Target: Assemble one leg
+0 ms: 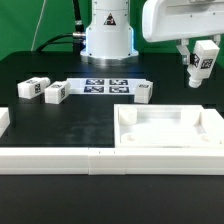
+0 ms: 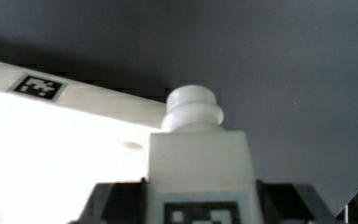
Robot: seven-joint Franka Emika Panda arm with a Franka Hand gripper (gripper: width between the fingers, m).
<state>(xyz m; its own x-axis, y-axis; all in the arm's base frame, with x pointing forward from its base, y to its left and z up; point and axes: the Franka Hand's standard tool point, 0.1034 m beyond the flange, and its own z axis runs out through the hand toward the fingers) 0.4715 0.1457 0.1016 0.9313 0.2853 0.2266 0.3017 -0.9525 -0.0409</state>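
My gripper point(image 1: 200, 62) is at the exterior view's upper right, raised above the table, and is shut on a leg point(image 1: 202, 60), a small white block with a marker tag. In the wrist view that leg point(image 2: 199, 150) stands between my dark fingers point(image 2: 119, 205), its rounded peg end point(image 2: 194, 103) pointing away from the camera. Three more legs lie on the black table: two at the left point(image 1: 29, 89) point(image 1: 55, 92) and one near the middle point(image 1: 142, 92). The large white square panel point(image 1: 170, 128) with raised walls lies at the front right, below and left of my gripper.
The marker board point(image 1: 105, 85) lies in front of the robot base point(image 1: 107, 35). A long white rail point(image 1: 50, 158) runs along the table's front, with a white piece point(image 1: 4, 120) at the far left. The wrist view shows a tagged white edge point(image 2: 51, 88).
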